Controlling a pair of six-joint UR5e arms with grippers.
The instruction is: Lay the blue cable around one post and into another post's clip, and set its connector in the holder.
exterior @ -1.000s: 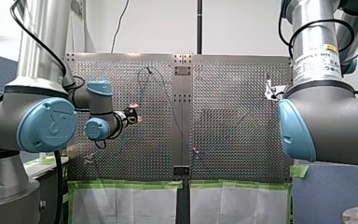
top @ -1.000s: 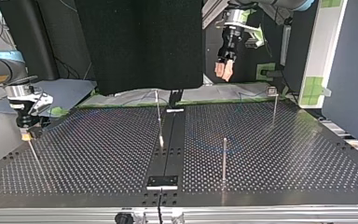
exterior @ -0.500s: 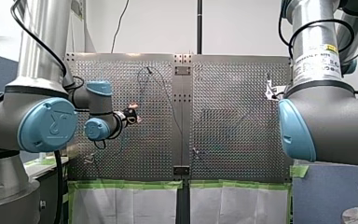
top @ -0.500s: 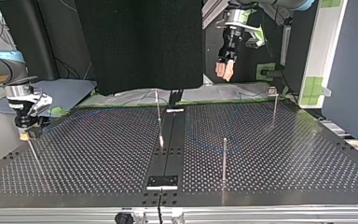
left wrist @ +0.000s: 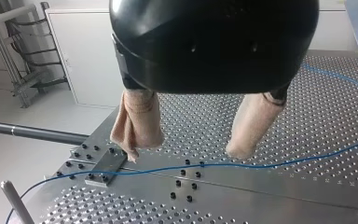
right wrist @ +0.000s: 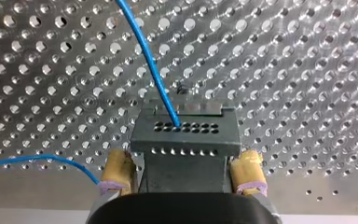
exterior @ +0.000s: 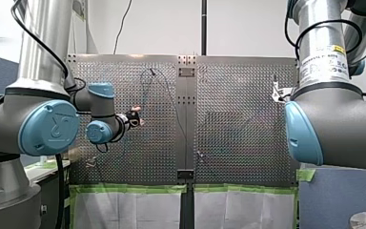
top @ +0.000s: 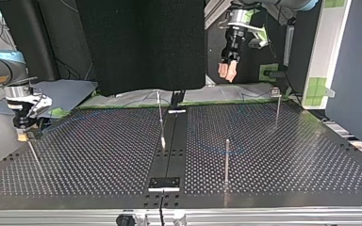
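Note:
The blue cable (right wrist: 144, 51) runs over the perforated plate and ends in a row of holes on a dark grey block (right wrist: 185, 133). My right gripper (right wrist: 182, 157) is closed; its yellow pads (right wrist: 117, 173) hold either side of that block, low at the top view's left (top: 23, 134). My left gripper (left wrist: 186, 150) hangs open above the table with nothing between its beige pads. A stretch of the cable (left wrist: 242, 164) lies below it. In the top view the left gripper (top: 227, 71) is high at the back.
Thin metal posts stand on the plate: one near the middle (top: 226, 160), one at the centre strip (top: 160, 117), one with a square top at the far right (top: 276, 106). Another post (left wrist: 14, 205) stands beside the right gripper. A small plate (top: 165, 182) sits at the near edge.
My right gripper has shifted slightly toward the top view's left. My left gripper has barely moved. It stays open.

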